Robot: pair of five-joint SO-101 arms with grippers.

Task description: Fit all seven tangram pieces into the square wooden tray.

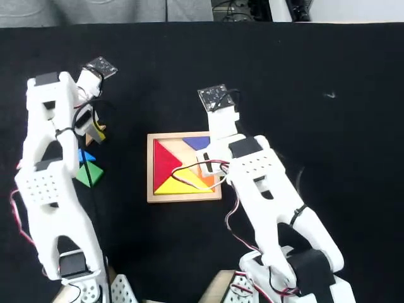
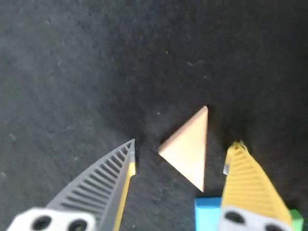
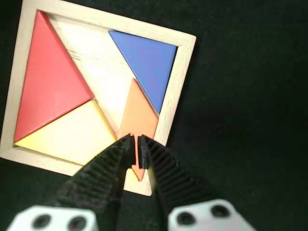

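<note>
Black cloth covers the table (image 1: 328,158), and it stretches wide between the square wooden tray (image 1: 151,167) near the middle and the table's far and right edges. Inside the tray, the red triangle (image 3: 53,82) lies along one side rim, with the yellow triangle (image 3: 72,134) flush against it at the near rim. The blue triangle (image 3: 149,62) fills the far corner on the opposite side. A strip of bare tray floor (image 3: 96,62) runs between red and blue. The orange piece (image 3: 139,113) touches the blue triangle's edge, and its near tip reaches the tray's near rim. The right gripper (image 3: 134,140) hangs over that tip with its jaws drawn to a thin slit; I cannot tell if they nip the piece. The right arm stands over the tray's far right corner. Toward the table's left edge, well apart from the tray, the left gripper (image 2: 184,143) is spread wide, one finger on each side of a pale triangle (image 2: 187,149) lying flat on the cloth. The blue piece (image 2: 208,214) lies just beside that triangle's near corner, against the yellow finger (image 2: 245,178). The green triangle (image 1: 89,173) lies next to the blue piece.
</note>
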